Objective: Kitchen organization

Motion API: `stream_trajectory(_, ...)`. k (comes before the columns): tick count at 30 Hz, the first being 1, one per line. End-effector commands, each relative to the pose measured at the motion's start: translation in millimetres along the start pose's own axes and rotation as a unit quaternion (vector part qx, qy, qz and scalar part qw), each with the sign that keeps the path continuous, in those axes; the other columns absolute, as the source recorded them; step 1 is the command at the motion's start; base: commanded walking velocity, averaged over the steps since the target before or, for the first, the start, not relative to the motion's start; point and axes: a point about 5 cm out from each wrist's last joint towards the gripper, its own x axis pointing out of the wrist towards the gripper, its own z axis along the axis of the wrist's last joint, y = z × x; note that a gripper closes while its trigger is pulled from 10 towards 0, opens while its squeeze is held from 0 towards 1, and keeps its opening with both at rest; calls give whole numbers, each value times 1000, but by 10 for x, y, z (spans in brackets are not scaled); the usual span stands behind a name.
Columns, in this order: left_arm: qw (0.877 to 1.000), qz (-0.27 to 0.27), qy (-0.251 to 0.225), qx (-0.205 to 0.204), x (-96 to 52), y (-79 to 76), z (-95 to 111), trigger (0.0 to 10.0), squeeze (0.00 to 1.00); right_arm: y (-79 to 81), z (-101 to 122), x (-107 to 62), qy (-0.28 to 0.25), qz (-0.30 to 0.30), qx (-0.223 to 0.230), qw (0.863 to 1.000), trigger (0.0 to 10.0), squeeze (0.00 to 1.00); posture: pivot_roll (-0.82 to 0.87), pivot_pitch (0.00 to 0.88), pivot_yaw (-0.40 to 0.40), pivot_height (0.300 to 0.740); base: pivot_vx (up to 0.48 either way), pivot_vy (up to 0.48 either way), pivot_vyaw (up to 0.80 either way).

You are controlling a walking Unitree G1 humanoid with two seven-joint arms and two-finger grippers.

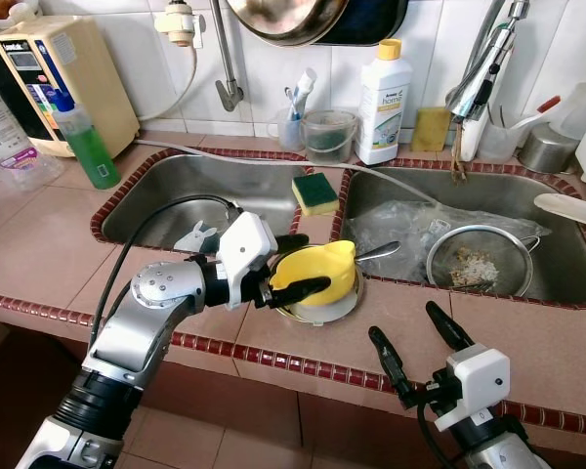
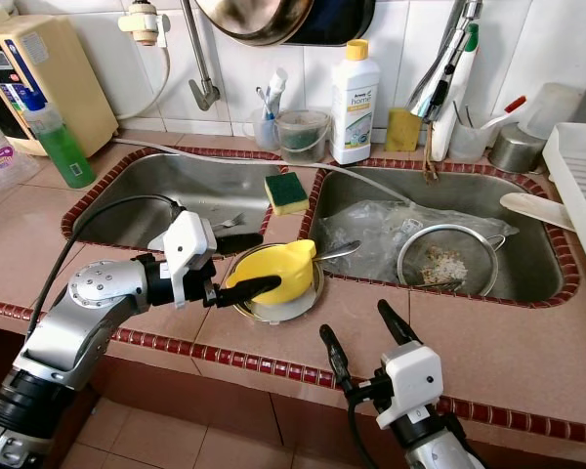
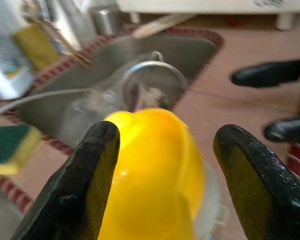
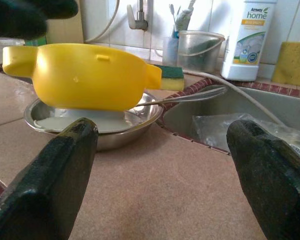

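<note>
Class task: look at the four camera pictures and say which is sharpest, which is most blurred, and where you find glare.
Eye views: evenly lit and sharp; glare on the sink steel. Left wrist view: the background is smeared, and the left gripper and yellow bowl are soft. Right wrist view: bowl crisp, near fingers blurred.

counter: pink tile, red trim | on it: metal dish, sponge, green bottle
</note>
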Motion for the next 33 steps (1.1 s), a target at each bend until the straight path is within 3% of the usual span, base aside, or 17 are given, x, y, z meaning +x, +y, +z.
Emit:
stream_trajectory(1, 999, -31, 1, 16, 3, -25, 77, 10000, 0, 10, -32, -18, 5, 1, 4, 1000, 10000, 0, -187, 71, 114, 740, 0, 0, 0)
stream_trajectory(4, 998, -54, 22, 32, 10, -74, 45, 10000, 0, -1, -43, -21, 8, 1, 2, 1000, 10000, 0, -190, 70, 115, 740, 0, 0, 0)
stream_trajectory(10, 998, -55, 32, 23, 67, -112, 14, 10000, 0, -13, -40, -11, 9, 1, -1, 1000, 10000, 0, -197, 66, 118, 740, 0, 0, 0)
stream_trajectory(20, 997, 6, 71, -8, 237, -81, -1, 10000, 0, 20, -61, -26, 14, 7, 0, 1000, 10000, 0, -205, 62, 125, 740, 0, 0, 0)
stream_trajectory(33, 994, 1, 107, -22, 287, -107, 60, 10000, 0, 29, -78, -13, 17, 7, -4, 1000, 10000, 0, -209, 52, 133, 740, 0, 0, 0)
